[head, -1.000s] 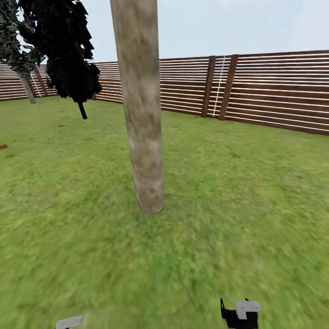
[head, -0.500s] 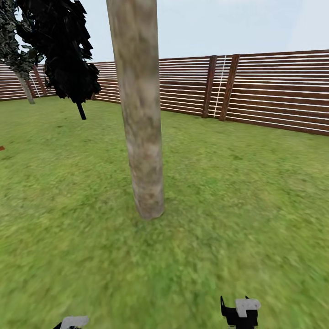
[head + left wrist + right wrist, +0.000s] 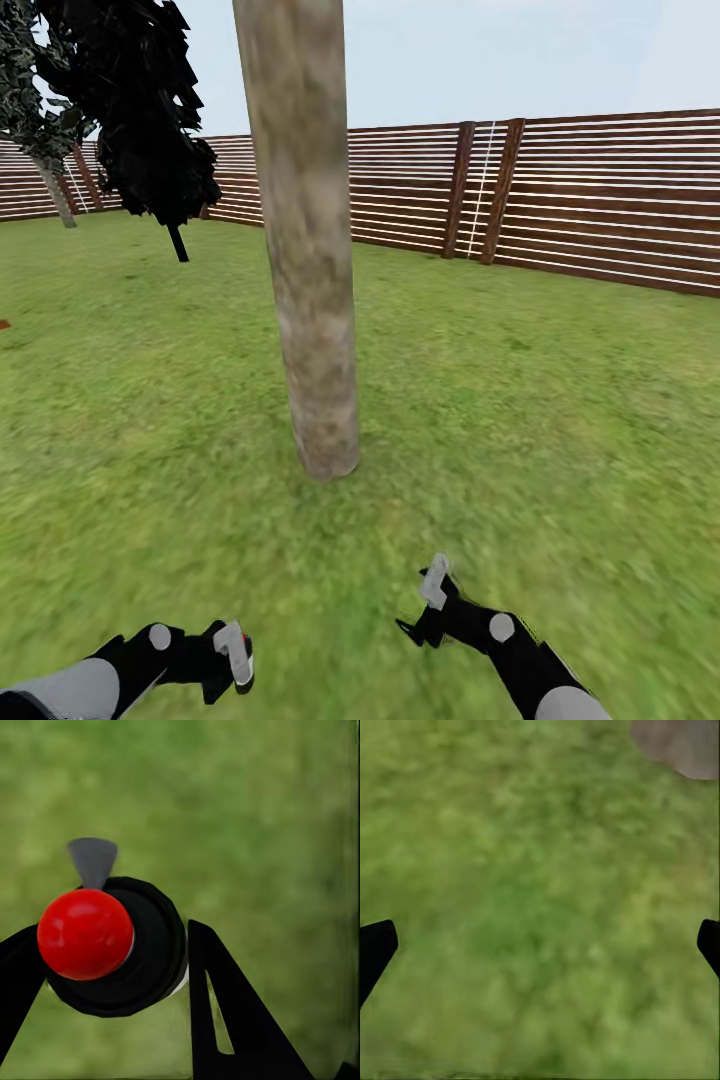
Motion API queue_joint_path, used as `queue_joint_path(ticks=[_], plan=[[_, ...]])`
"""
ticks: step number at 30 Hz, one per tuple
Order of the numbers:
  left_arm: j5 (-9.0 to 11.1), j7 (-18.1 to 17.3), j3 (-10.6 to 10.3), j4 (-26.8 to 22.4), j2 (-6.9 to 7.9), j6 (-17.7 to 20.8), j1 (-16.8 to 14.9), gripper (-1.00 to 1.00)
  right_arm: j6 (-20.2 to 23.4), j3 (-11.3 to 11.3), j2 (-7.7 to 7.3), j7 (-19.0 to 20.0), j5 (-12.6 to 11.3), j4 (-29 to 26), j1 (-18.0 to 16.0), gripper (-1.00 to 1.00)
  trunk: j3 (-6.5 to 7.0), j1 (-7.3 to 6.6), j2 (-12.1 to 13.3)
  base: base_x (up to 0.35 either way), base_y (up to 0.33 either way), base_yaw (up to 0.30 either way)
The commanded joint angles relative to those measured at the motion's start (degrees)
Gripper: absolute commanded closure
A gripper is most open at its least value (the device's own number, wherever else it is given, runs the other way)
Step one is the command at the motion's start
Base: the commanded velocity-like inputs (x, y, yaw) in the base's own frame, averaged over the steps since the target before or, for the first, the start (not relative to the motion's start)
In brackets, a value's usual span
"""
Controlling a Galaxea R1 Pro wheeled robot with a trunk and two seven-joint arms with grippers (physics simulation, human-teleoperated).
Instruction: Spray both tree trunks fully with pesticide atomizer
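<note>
Left gripper (image 3: 112, 967): closed around the pesticide atomizer (image 3: 112, 949), one black finger (image 3: 240, 1020) on each side of its dark round body; in the head view the left gripper (image 3: 228, 655) sits low over the grass (image 3: 560, 420).
Pesticide atomizer: seen from above in the left wrist view, its red dot (image 3: 85, 934) on top and a small grey nozzle tip (image 3: 92, 861) sticking out past the cap; held clear above the grass.
Right gripper (image 3: 540, 945): spread wide, a black fingertip (image 3: 375, 949) at each side of the right wrist view, nothing between them but grass; in the head view the right gripper (image 3: 428, 600) points toward the near trunk.
Near tree trunk (image 3: 305, 250): thick, mottled grey-brown, upright in the grass ahead of both grippers, its base (image 3: 679, 746) showing at a corner of the right wrist view.
Far tree (image 3: 30, 110): near the fence (image 3: 600, 200), thin pale trunk, beside a dark shrub (image 3: 150, 120).
Fence: brown slats with darker posts (image 3: 458, 190) running along the far edge of the lawn.
</note>
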Motion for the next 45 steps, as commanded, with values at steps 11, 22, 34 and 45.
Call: queue_joint_path(ticks=[11,22,34,45], plan=[[-6.11,-5.44,0.03,-0.32,-0.86,1.05,-0.24,1.0,1.58,6.33,1.38,5.12,3.93,-0.05,-0.33,1.0,0.0,0.0,0.0,0.0,0.0,0.0],[-11.96,-5.56,-0.03,-2.61,-6.36,5.62,-0.16,1.0,1.58,6.71,5.88,9.77,4.09,-1.53,-0.33,1.0,0.0,0.0,0.0,0.0,0.0,0.0],[-16.73,-4.46,0.47,-7.81,-8.79,11.7,0.15,1.0,1.66,11.54,5.88,10.53,3.92,-2.0,-0.33,1.0,0.0,0.0,0.0,0.0,0.0,0.0],[-16.48,-1.17,0.74,-8.72,-11.5,12.77,0.34,1.0,1.67,11.8,5.88,10.45,3.82,-2.09,-0.33,1.0,0.0,0.0,0.0,0.0,0.0,0.0]])
